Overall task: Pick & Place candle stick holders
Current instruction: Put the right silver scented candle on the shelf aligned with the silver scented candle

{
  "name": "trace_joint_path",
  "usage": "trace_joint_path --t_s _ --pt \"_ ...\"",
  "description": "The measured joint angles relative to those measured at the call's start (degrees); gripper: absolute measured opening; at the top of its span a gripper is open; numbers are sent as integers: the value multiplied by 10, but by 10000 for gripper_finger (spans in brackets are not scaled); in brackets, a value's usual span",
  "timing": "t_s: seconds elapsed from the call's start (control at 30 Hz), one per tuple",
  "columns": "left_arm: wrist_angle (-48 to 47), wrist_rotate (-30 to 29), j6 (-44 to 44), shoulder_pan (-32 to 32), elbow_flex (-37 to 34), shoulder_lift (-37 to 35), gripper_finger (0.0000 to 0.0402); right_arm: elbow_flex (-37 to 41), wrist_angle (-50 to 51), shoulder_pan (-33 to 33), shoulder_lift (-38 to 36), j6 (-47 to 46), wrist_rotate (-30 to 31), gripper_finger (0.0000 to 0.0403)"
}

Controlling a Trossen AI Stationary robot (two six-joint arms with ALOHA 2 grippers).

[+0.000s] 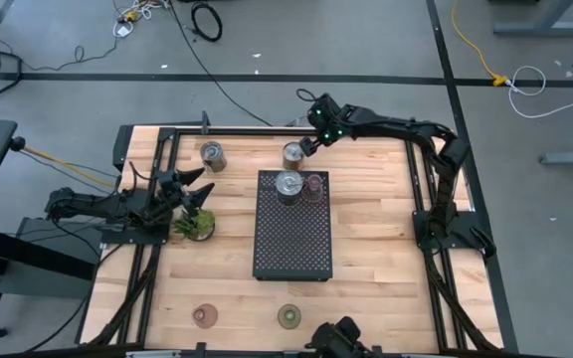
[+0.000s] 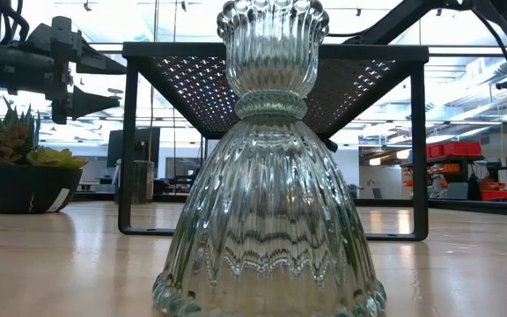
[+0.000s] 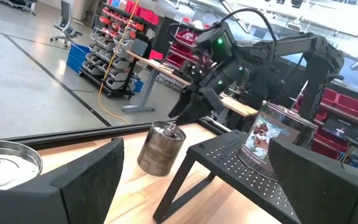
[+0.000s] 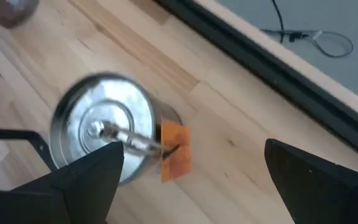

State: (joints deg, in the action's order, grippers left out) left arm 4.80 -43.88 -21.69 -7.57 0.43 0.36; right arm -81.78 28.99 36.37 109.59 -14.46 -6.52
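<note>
Hovering open right claw [image 1: 303, 149] beside shiny silver holder [image 1: 293, 155], orange tag, left claw [image 1: 189, 191] open

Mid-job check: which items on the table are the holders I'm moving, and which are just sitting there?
Job:
silver cups: on the tray, by the right gripper, far-left
pink glass cup on the tray
near-edge glass holders: pinkish, olive-green

Lying about:
black tray
potted plant

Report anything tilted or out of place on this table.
The silver cup near the table's far edge stands upright, like the cup on the black tray. The right gripper hangs over it, jaws open. Nothing spilled.
</note>
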Motion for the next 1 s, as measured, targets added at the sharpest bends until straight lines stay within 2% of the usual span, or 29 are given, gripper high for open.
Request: trace_joint_path --t_s 0.37,0.47,0.67,0.83,1.0 --pt "-1 0 2 0 0 0 399 0 1 -9 -9 -3 -3 386" --pt "-2 0 4 0 0 0 399 0 -6 -16 -9 0 23 386" --pt "0 0 3 0 0 0 399 0 -5 -15 -9 4 33 386" --pt "1 0 5 0 0 0 399 0 -7 -13 -7 0 7 386" --pt "2 0 5 0 0 0 399 -1 -8 -15 3 0 23 386"
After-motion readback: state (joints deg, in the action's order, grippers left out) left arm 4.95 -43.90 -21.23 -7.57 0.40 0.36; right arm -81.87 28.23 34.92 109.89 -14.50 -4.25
